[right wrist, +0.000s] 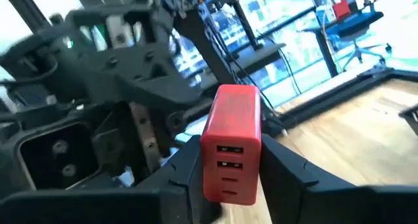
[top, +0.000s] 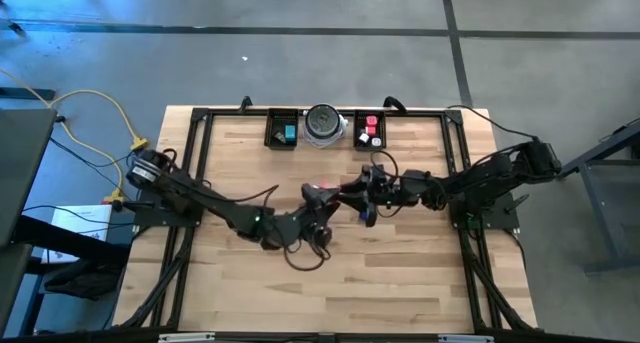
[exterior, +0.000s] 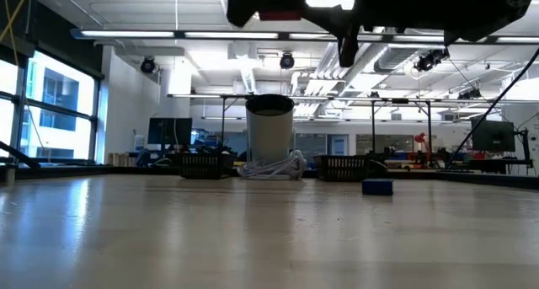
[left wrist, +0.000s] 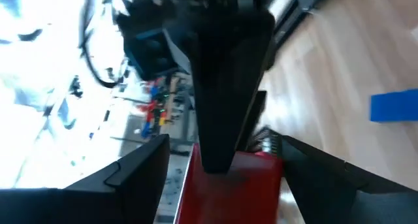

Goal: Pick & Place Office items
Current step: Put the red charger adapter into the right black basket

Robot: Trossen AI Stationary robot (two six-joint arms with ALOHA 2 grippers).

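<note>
Above the middle of the table my two grippers meet around a red block [right wrist: 232, 126] with slot-like ports in one end face. My right gripper [right wrist: 232, 181] comes from the table's right and is shut on it. My left gripper [left wrist: 225, 185] comes from the left and is open. Its fingers [left wrist: 130, 178] stand on either side of the red block [left wrist: 228, 185], with a gap showing at one finger. In the high view the block [top: 325, 189] shows between my left gripper [top: 316, 199] and my right gripper [top: 342, 191]. A blue block [top: 368, 218] lies on the table. My right gripper pinches the red block between its two fingers, on its two long sides [right wrist: 212, 175] near the end with the ports. The fingers come in level from the table's right. The block is lifted clear of the table, and its far end points toward my left gripper.
At the far edge stand a black tray [top: 272, 135] with a teal piece, a round silver-grey container [top: 324, 125], and a second black tray [top: 360, 123] with red and white pieces. The blue block [exterior: 377, 187] rests flat on the wood under the arms.
</note>
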